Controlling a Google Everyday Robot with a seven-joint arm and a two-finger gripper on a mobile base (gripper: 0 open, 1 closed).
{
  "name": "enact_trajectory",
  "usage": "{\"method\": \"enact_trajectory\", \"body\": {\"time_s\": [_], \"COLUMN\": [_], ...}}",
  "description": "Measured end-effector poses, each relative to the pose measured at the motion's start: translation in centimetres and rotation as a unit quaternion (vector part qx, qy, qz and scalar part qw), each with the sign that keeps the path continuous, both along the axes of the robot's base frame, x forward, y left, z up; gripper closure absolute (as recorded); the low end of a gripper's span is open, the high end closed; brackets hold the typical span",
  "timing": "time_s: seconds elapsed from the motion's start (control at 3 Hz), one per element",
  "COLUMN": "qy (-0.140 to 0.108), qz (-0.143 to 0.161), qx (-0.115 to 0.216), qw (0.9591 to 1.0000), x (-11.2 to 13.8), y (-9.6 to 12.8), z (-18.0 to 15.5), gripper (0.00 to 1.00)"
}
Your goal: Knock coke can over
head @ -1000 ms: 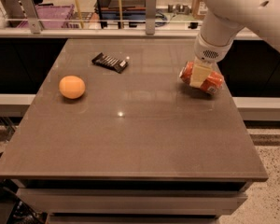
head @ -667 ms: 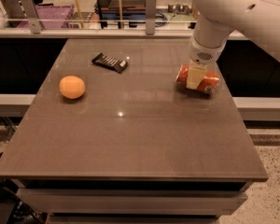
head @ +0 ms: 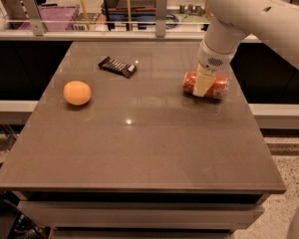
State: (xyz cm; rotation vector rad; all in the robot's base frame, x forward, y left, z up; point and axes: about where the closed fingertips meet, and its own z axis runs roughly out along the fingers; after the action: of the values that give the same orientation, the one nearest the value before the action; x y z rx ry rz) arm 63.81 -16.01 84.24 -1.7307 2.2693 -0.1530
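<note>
The coke can (head: pixel 218 87) is red-orange and lies on its side on the right part of the brown table (head: pixel 139 148), its long axis running left to right. My gripper (head: pixel 203 84) hangs from the white arm at a slight tilt over the can's middle. Its pale tip is in front of the can and hides the can's centre. It appears to touch the can.
An orange (head: pixel 76 92) sits on the left of the table. A dark flat packet (head: pixel 117 66) lies at the back, left of centre. A glass rail with metal posts (head: pixel 160 14) runs behind the table's far edge. The can is near the right edge.
The can has gone from tilted under the gripper to lying flat on its side. The arm and gripper have shifted slightly left and down.
</note>
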Motion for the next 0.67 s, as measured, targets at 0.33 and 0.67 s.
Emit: {"method": "enact_trajectory", "body": {"time_s": [0.33, 0.67], "qy": [0.0, 0.001], "qz": [0.0, 0.0], "qx": [0.0, 0.0], "qw": [1.0, 1.0], "x": [0.0, -0.02], "y": [0.0, 0.04], "z": [0.11, -0.03], "gripper": [0.83, 0.59]}}
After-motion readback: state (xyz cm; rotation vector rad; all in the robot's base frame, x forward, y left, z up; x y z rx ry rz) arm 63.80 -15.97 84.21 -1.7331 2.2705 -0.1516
